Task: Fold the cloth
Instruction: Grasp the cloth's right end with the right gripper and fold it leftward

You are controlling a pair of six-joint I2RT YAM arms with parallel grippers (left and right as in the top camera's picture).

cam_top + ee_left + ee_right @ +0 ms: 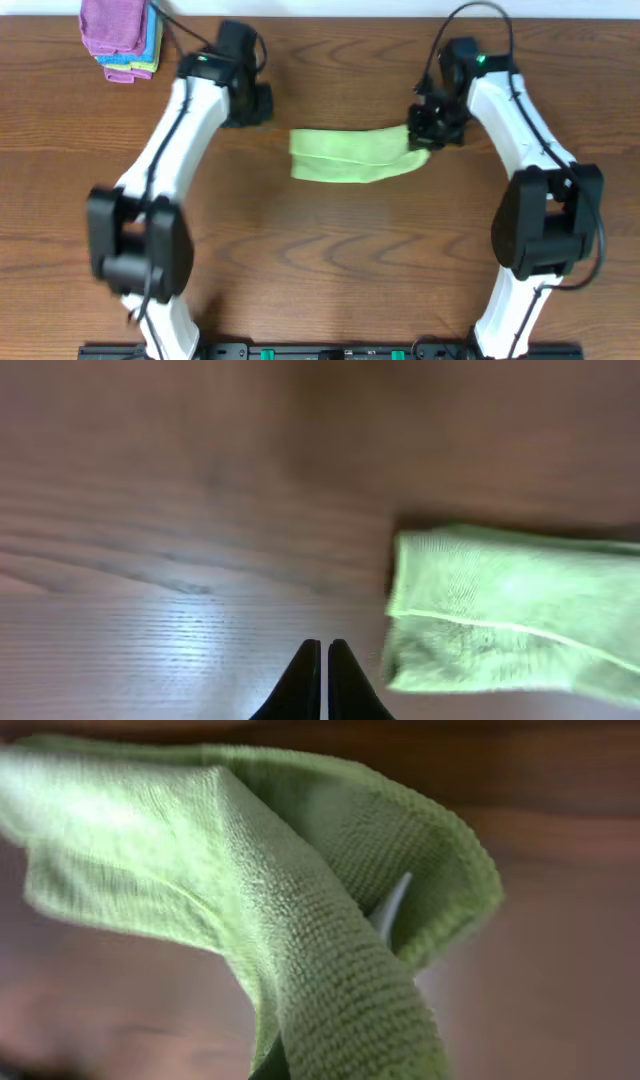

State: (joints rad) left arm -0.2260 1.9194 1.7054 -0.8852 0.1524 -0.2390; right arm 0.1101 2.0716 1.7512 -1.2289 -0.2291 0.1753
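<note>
The lime-green cloth (350, 155) lies folded into a long narrow strip in the middle of the table. Its left end shows in the left wrist view (500, 615). My right gripper (428, 132) is shut on the cloth's right end, which is raised a little. In the right wrist view the cloth (300, 920) drapes over my fingers and hides them; a bit of white tag (390, 905) shows in the fold. My left gripper (255, 103) is shut and empty, to the left of the cloth; its tips (323, 660) are close together over bare wood.
A stack of folded cloths (122, 38), purple on top of blue and green, sits at the far left corner. The table (320, 260) is brown wood. Both arm bases stand at the near edge.
</note>
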